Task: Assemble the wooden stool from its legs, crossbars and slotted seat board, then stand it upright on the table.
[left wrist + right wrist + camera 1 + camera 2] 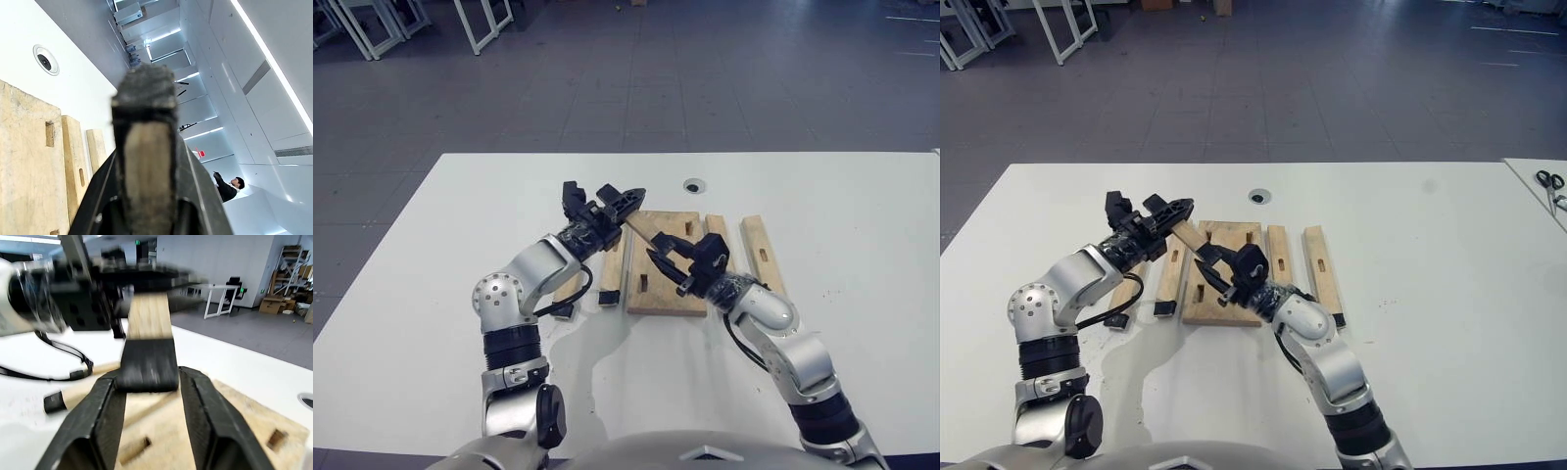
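Mid-frame, left gripper (620,203) is clamped on a pale wooden crossbar (642,231) with a black cap; right gripper (664,257) pinches that cap, over the slotted wooden seat board (671,299).

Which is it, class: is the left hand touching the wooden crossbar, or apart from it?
Touching. In the left wrist view the left hand has its fingers pressed against both sides of the wooden crossbar, with no gap.

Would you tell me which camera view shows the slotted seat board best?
The right eye view: the seat board lies flat with its outline nearly whole, the right gripper and held crossbar over it. The left eye view matches. The wrist views each catch a part with slots.
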Robot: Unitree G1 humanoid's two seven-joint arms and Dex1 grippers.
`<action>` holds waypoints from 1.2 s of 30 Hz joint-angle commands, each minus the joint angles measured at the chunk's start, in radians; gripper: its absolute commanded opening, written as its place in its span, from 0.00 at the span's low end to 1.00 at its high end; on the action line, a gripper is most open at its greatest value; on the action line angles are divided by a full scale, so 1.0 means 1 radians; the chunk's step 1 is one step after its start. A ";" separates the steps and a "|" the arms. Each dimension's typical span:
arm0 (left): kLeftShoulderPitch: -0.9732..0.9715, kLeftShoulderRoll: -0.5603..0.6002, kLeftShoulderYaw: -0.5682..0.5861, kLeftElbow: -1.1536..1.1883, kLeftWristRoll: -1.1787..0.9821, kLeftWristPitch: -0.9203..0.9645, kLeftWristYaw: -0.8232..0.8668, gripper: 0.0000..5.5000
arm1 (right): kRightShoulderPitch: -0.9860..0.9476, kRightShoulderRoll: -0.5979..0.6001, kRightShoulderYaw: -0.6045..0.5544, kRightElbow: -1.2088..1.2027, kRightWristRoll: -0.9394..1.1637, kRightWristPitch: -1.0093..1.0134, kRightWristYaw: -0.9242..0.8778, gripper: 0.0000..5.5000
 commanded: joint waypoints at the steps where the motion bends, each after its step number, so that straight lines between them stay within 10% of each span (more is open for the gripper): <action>1: 0.001 0.080 0.026 -0.035 0.122 -0.090 -0.041 0.08 | -0.005 -0.013 -0.032 0.009 -0.015 0.038 -0.020 0.47; 7: 0.146 0.236 0.011 -0.335 0.578 -0.322 0.000 0.08 | 0.154 -0.015 -0.060 -0.150 -0.033 0.108 -0.124 0.70; 14: 0.230 0.225 -0.249 -0.255 1.032 -0.532 -0.084 0.08 | 0.185 0.006 -0.038 -0.161 -0.089 0.119 -0.185 0.72; 36: 0.161 0.116 -0.234 0.003 1.240 -0.681 -0.198 0.08 | 0.165 0.016 -0.046 -0.131 -0.105 0.106 -0.181 0.72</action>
